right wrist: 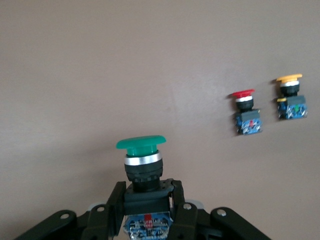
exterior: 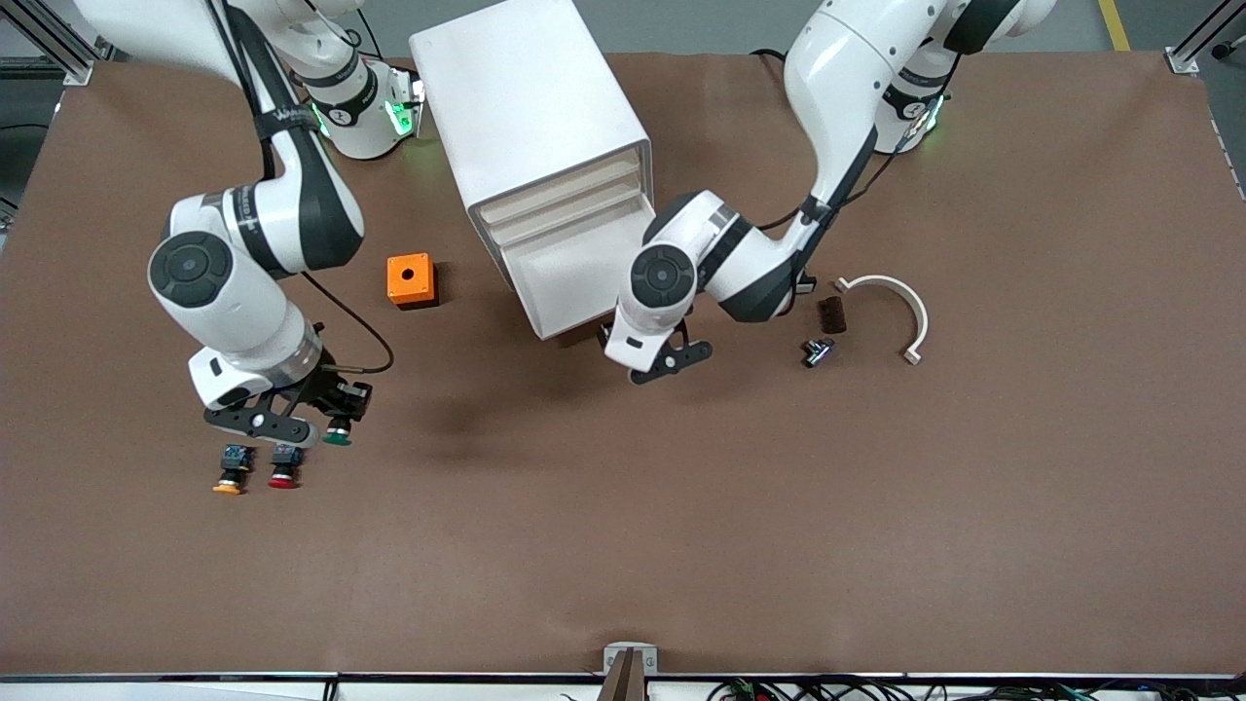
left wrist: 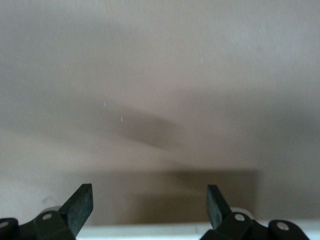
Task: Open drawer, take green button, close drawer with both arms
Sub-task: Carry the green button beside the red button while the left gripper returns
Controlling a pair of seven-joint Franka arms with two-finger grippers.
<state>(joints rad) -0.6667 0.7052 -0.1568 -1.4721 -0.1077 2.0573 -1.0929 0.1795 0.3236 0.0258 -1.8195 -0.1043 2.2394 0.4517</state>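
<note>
The white cabinet point(exterior: 531, 107) stands at the table's middle back. Its lowest drawer point(exterior: 574, 277) is pulled out toward the front camera. My left gripper point(exterior: 654, 362) is open and empty, low at the drawer's front corner toward the left arm's end. In the left wrist view its fingers point(left wrist: 80, 200) stand wide apart, close to a pale blurred surface. My right gripper point(exterior: 331, 414) is shut on the green-capped button point(exterior: 337, 435), well above the table and the red-capped button point(exterior: 283, 467). The right wrist view shows the green button point(right wrist: 141, 160) clamped by its black body in the gripper point(right wrist: 148, 197).
A yellow-orange-capped button point(exterior: 231, 470) lies beside the red one; both show in the right wrist view point(right wrist: 246, 112) point(right wrist: 290, 97). An orange box point(exterior: 411, 280) sits beside the cabinet. A white curved piece point(exterior: 916, 303), a brown block point(exterior: 832, 313) and a small dark part point(exterior: 816, 351) lie toward the left arm's end.
</note>
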